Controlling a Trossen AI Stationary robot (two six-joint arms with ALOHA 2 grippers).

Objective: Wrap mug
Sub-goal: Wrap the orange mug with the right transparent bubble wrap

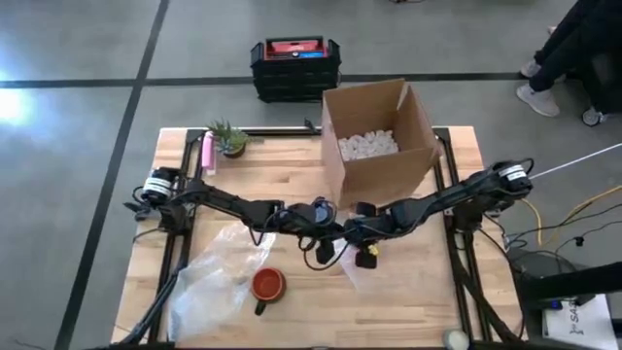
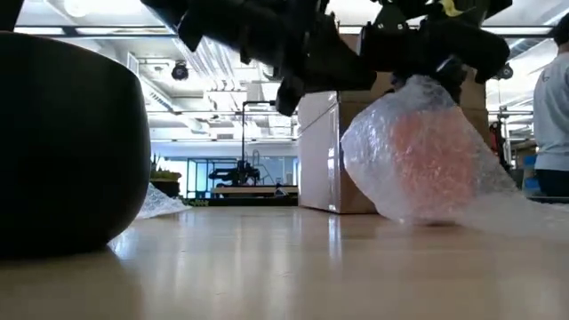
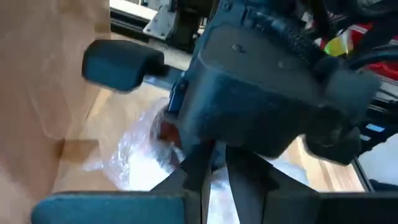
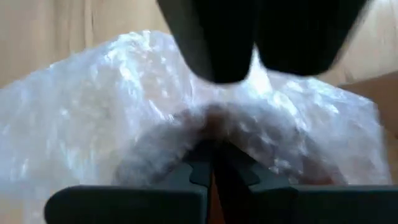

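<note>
Mug point(image 2: 418, 151) swaddled in wrap point(image 4: 93, 112) mid-counter point(image 1: 418, 311) — right tool point(image 4: 211, 163) pinches the wrap; left tool point(image 3: 211, 168) pressed together. Best tuck loose edges snugly.

Even, diffuse light fills the high view, with a pale glare patch on the floor point(image 1: 15, 102) at the left edge and only soft shadows under the arms. The low view is backlit: ceiling lights point(image 2: 80, 9) blow out along the top, and the mug point(image 2: 62, 147) at left is a dark, unfocused mass. Both wrist views are heavily blurred; the bubble wrap point(image 4: 124, 106) glints white.
</note>
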